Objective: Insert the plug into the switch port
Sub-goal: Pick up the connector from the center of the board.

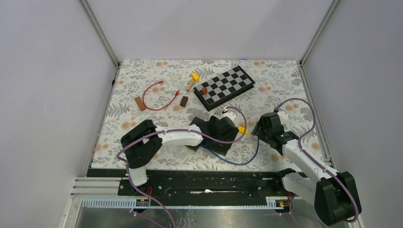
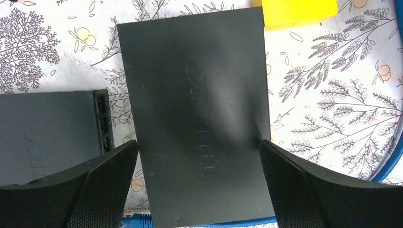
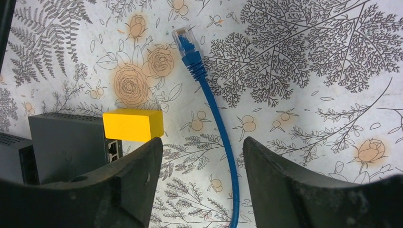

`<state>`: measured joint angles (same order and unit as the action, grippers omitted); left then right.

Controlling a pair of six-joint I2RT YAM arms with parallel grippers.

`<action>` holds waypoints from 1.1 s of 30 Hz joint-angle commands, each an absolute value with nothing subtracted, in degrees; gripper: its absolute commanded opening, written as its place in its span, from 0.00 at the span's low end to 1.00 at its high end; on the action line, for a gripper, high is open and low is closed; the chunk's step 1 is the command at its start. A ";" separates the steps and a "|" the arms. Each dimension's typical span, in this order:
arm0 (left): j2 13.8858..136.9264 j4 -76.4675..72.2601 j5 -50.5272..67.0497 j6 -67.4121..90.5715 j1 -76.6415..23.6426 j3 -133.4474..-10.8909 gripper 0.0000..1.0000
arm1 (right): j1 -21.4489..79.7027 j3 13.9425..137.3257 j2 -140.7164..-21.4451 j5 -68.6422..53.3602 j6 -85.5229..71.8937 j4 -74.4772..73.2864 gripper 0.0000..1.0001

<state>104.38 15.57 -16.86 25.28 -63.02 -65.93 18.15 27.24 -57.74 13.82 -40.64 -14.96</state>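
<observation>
Right gripper point(image 3: 202, 149) low over the table point(image 3: 309, 71), jaws partly open, nothing in them. The blue Ethernet cable point(image 3: 219, 123) runs straight up the gap between its fingers point(image 3: 138, 190), touching neither as far as I can see. Follow the cable up and there's the plug point(image 3: 183, 38), lying flat on the floral cover, well apart from any port.

The plug has a clear hard-plastic head with a blue boot behind it. I'd call it light, rigid and a bit slick, with the latch tab the likeliest part to break. The cable looks limp, so a hold far back would probably let the head droop. Best grip is on the boot, just behind the clear head.

Out to the left, a yellow block point(image 3: 133, 124) sits at the port end of the dark network switch point(image 3: 66, 142), with a port point(image 3: 112, 149) showing just beneath it.

The left gripper point(image 2: 198, 145) has its jaws spread wide astride that switch's black casing. Whether the pads touch its sides, I can't tell. The casing is boxy and stiff, and probably light enough to skid under a push. A second switch point(image 2: 47, 137) lies just beside it.
</observation>
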 commanded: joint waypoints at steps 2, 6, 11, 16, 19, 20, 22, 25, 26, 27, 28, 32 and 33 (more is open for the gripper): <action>106.82 17.04 -18.67 22.95 -63.20 -63.46 0.98 | 17.64 26.76 -59.69 14.26 -39.96 -12.06 0.66; 105.65 16.18 -18.01 23.08 -63.20 -59.44 0.98 | 17.67 26.50 -60.72 13.17 -40.06 -11.00 0.62; 102.83 15.70 -18.29 24.52 -63.11 -54.16 0.98 | 17.70 26.86 -60.83 12.57 -39.54 -10.71 0.62; 101.23 16.16 -18.19 24.98 -63.11 -50.94 0.98 | 17.69 27.21 -62.51 11.85 -39.33 -10.74 0.82; 100.74 15.97 -17.80 24.55 -63.11 -50.55 0.99 | 17.75 26.86 -62.56 11.85 -39.43 -10.39 0.87; 100.73 15.73 -17.39 24.31 -63.11 -50.84 0.99 | 17.68 26.75 -62.27 11.85 -39.46 -10.37 0.87; 100.80 15.39 -16.12 23.81 -63.15 -52.04 0.99 | 17.66 26.36 -61.54 11.99 -39.46 -10.44 0.87; 100.62 15.36 -14.89 23.58 -63.55 -55.06 0.99 | 17.69 25.87 -60.53 12.08 -39.46 -10.55 0.87; 100.49 15.59 -14.97 23.30 -63.94 -56.33 0.99 | 17.68 25.77 -60.29 12.11 -39.41 -10.55 0.87; 100.55 15.93 -15.43 23.15 -64.19 -57.58 0.98 | 17.63 25.63 -60.17 12.17 -39.44 -10.55 0.87; 100.66 16.56 -16.55 23.00 -64.71 -59.11 0.99 | 17.66 25.59 -60.12 12.10 -39.42 -10.57 0.87; 101.91 20.01 -22.34 22.49 -66.66 -64.94 0.98 | 17.67 25.49 -59.65 12.11 -39.78 -10.55 0.87; 102.18 20.53 -23.47 22.50 -67.08 -65.71 0.99 | 17.72 25.49 -59.52 12.13 -39.78 -10.55 0.87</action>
<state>100.47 14.17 -18.31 24.51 -65.10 -61.21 17.93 25.61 -60.84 12.29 -39.72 -11.27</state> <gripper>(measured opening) 0.985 0.870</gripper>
